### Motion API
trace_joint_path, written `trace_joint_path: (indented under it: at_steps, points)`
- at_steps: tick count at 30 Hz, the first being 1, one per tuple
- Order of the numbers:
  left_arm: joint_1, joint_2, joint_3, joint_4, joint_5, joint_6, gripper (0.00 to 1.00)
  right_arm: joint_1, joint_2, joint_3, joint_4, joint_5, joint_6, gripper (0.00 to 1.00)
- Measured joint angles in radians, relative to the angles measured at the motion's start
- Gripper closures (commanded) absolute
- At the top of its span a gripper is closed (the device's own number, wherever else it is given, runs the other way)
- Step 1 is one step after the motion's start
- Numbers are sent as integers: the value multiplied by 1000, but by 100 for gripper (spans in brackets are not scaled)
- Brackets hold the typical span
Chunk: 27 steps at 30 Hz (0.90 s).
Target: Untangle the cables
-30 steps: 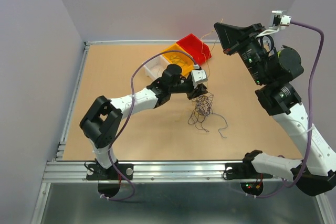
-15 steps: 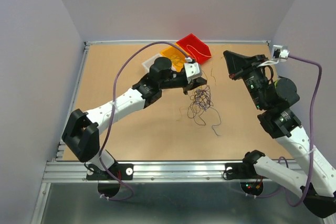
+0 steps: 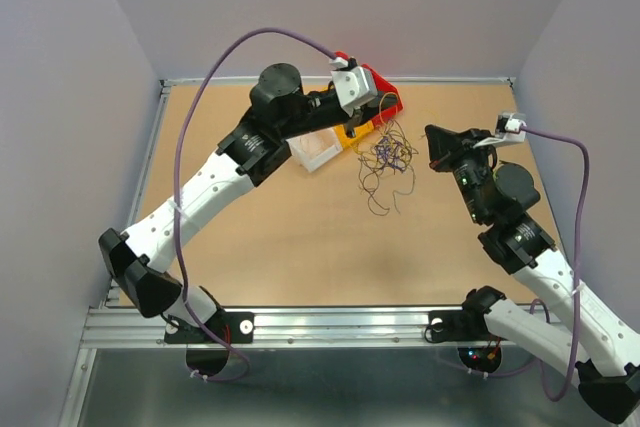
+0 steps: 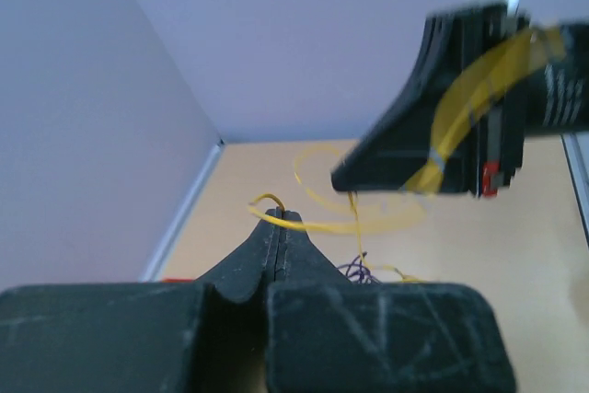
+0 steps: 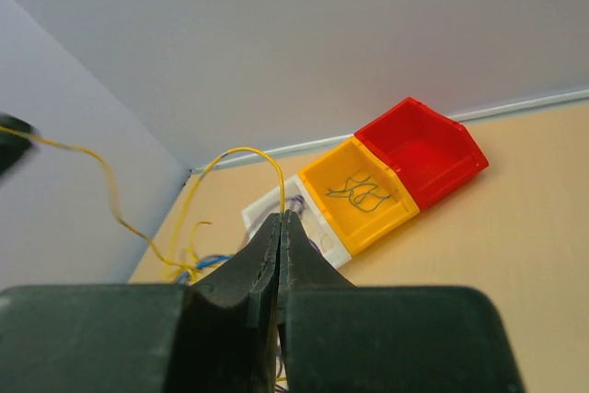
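The cables [image 3: 387, 159] hang as a loose tangle of yellow, blue and dark purple wires between my two grippers, their lower ends trailing onto the table. My left gripper [image 3: 388, 112] is raised above the bins and shut on a yellow wire [image 4: 368, 223] at its tips [image 4: 280, 216]. To the right of the tangle, my right gripper [image 3: 431, 154] points left. It is shut on another yellow wire [image 5: 230, 156] that arches up from its tips [image 5: 282, 218]. The right gripper's black fingers [image 4: 433, 126] loom close in the left wrist view.
A red bin [image 5: 423, 149], a yellow bin [image 5: 363, 195] holding a green-blue wire, and a white bin [image 5: 276, 213] stand in a row at the back of the table [image 3: 250, 237]. My left arm partly covers them from above. Walls enclose the left, back and right.
My left gripper closed on a yellow wire and rose toward the back, lifting the tangle away from the table centre. The right gripper came down and in toward the tangle, still shut.
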Motion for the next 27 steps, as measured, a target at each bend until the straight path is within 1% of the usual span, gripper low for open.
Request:
trace_joint_path:
  at_steps: [2, 4, 6, 7, 10, 11, 13, 15, 16, 18, 20, 21, 24, 27]
  points:
    - [0, -16, 35, 6, -7, -3, 100, 0, 2, -6, 0, 3, -1, 99]
    - [0, -61, -18, 51, -3, -14, 100, 0, 0, -8, 0, 6, -1, 99]
    - [-4, -84, -126, 114, 11, -41, 100, 0, -3, -8, 1, 11, -1, 99]
    - [-10, -69, -182, 138, 17, -47, 100, 0, -6, -8, 1, 12, -2, 100]
    - [-26, 2, -233, 139, 26, -59, 100, 0, -15, -8, 2, 13, -2, 99]
    - [-32, 78, -240, 129, 20, -64, 100, 0, -17, -8, 2, 15, -2, 99]
    - [-35, 151, -266, 79, 5, -68, 100, 0, -19, -8, 2, 16, -5, 99]
    - [-34, 167, -276, 2, -16, -71, 100, 0, -19, -8, 2, 17, -5, 100]
    - [-33, 162, -254, -35, -25, -71, 100, 0, -19, -8, 2, 18, -5, 99]
    - [-33, 153, -148, -79, -48, -69, 100, 0, -19, -8, 2, 18, -6, 99]
    - [-33, 132, -37, -74, -60, -68, 100, 0, -19, -10, 2, 18, -8, 99]
    - [-33, 112, -6, -66, -61, -68, 100, 0, -19, -12, 4, 16, -10, 99]
    - [-33, 21, 39, -43, -58, -69, 100, 0, -21, -24, 6, 3, -20, 100]
    - [-33, -32, 53, -31, -58, -69, 100, 0, -15, -26, 6, -25, -38, 100]
